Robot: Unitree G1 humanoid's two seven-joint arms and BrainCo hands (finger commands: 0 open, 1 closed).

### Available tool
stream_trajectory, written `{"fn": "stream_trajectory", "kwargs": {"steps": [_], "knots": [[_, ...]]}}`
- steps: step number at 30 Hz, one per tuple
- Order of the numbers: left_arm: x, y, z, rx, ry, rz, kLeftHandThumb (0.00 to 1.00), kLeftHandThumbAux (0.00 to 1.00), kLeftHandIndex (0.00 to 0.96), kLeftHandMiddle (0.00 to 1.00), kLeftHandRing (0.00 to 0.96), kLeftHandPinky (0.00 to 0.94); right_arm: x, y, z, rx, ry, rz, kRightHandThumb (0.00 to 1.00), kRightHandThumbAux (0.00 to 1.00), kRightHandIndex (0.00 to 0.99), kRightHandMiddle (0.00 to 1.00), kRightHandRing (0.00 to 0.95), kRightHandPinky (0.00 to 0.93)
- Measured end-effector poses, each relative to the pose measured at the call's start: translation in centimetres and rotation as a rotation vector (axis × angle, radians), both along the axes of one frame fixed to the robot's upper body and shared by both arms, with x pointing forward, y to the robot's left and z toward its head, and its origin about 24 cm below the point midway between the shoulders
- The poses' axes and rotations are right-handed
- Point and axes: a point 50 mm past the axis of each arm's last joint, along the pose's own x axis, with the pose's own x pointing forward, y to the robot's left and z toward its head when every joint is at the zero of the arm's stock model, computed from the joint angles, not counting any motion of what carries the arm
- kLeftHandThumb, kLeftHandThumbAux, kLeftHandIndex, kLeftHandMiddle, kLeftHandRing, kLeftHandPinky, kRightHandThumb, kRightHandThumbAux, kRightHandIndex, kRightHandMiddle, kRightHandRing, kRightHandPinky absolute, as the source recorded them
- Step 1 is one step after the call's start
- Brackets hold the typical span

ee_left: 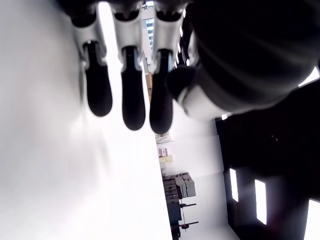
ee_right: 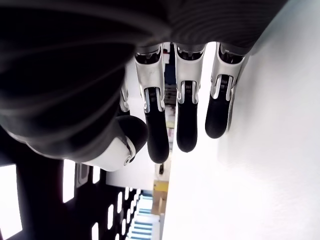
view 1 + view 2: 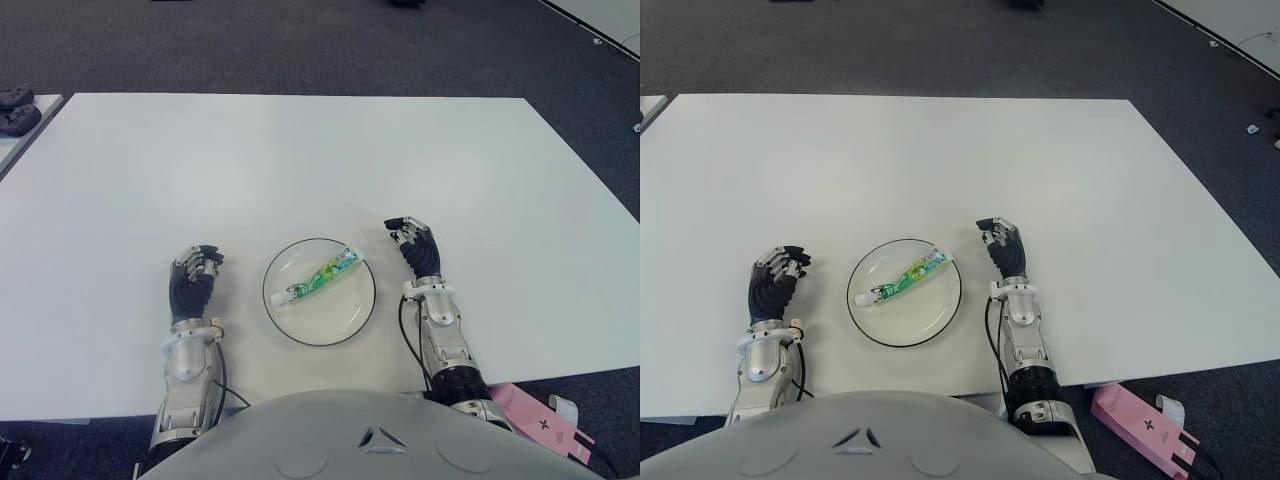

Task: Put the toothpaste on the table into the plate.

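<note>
A green and white toothpaste tube (image 3: 320,274) lies slantwise inside the round white plate (image 3: 345,318) with a dark rim, near the table's front edge. My right hand (image 3: 414,244) shows just right of the plate, fingers relaxed and holding nothing; its wrist view shows the fingers (image 2: 186,120) over bare white table. My left hand (image 3: 193,273) shows to the left of the plate, fingers (image 1: 134,85) loosely bent and holding nothing.
The white table (image 3: 300,160) stretches wide behind the plate. A pink box (image 3: 1140,425) lies on the dark floor at the front right. Dark objects (image 3: 15,108) sit on another surface at the far left.
</note>
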Motion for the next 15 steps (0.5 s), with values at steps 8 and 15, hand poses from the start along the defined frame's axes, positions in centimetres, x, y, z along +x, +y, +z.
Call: {"fn": "stream_trajectory", "kwargs": {"steps": [8,15], "knots": [[-0.09,-0.05,0.00,0.001,0.002,-0.002,0.716,0.720,0.433,0.496,0.481,0.491,-0.25,-0.03,0.02,0.000,-0.001,0.002,0.710,0.729,0.426,0.465,0.457,0.448],[-0.19,-0.10,0.02,0.000,0.003,-0.003,0.718,0.720,0.432,0.496,0.477,0.479,-0.49,-0.01,0.02,0.003,-0.002,-0.001,0.711,0.728,0.427,0.471,0.464,0.455]]}}
